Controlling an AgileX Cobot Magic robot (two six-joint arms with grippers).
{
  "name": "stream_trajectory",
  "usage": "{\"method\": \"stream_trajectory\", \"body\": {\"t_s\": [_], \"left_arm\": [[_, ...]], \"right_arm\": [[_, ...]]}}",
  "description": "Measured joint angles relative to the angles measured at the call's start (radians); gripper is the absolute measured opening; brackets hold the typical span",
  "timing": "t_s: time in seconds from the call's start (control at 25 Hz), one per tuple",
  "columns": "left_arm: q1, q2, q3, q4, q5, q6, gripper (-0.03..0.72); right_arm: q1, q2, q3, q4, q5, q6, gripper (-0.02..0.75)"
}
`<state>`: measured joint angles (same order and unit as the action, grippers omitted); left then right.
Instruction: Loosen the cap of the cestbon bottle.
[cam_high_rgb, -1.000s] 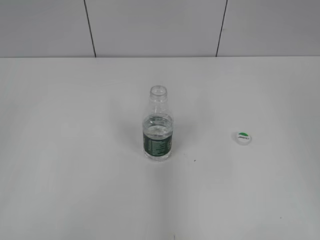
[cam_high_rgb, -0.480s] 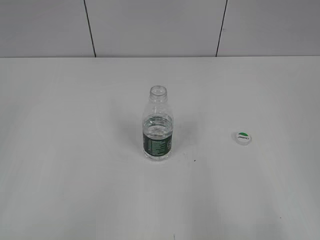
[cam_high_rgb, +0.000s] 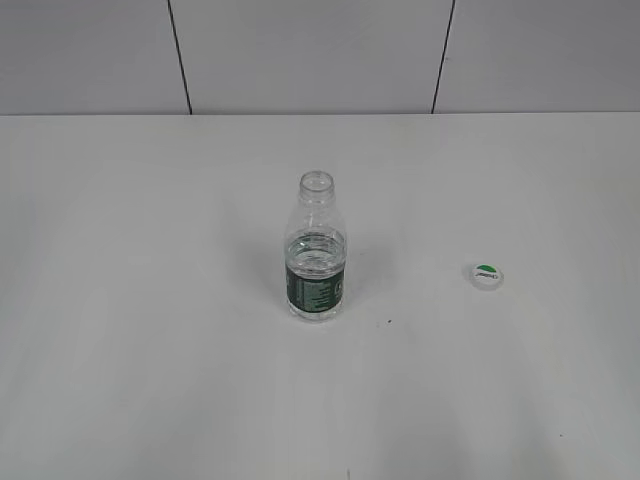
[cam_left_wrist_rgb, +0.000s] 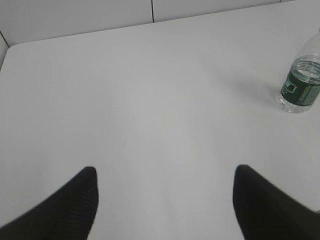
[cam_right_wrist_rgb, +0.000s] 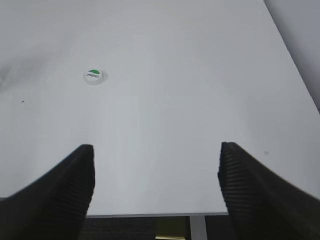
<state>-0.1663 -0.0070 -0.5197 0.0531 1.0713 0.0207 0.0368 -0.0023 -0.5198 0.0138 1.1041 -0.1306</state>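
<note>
I counted one cestbon bottle (cam_high_rgb: 317, 252) and one cap (cam_high_rgb: 486, 275). The bottle stood upright near the middle of the white table (cam_high_rgb: 140, 300), its neck open, partly filled with water. The cap lay flat well apart to its right, green half up. A small dark speck (cam_high_rgb: 390, 321) marked the table between them. My left gripper (cam_left_wrist_rgb: 165, 200) was spread wide, holding nothing, the bottle far right of it. My right gripper (cam_right_wrist_rgb: 155, 187) gaped equally, empty, near the table's edge, the cap far left of it.
</note>
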Motion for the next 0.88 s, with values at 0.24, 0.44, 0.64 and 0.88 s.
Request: {"method": "stream_trajectory", "body": {"t_s": [0.24, 0.44, 0.64, 0.88], "left_arm": [[0.0, 0.0, 0.0, 0.0, 0.0, 0.0, 0.489], [0.0, 0.0, 0.0, 0.0, 0.0, 0.0, 0.485], [0.0, 0.0, 0.0, 0.0, 0.0, 0.0, 0.481], [0.0, 0.0, 0.0, 0.0, 0.0, 0.0, 0.469]], "right_arm": [[0.0, -0.004, 0.003, 0.0, -0.002, 0.0, 0.589], [0.0, -0.004, 0.003, 0.0, -0.003, 0.0, 0.589], [0.0, -0.004, 0.003, 0.0, -0.007, 0.001, 0.589], [0.0, -0.004, 0.003, 0.0, -0.008, 0.001, 0.589]]}}
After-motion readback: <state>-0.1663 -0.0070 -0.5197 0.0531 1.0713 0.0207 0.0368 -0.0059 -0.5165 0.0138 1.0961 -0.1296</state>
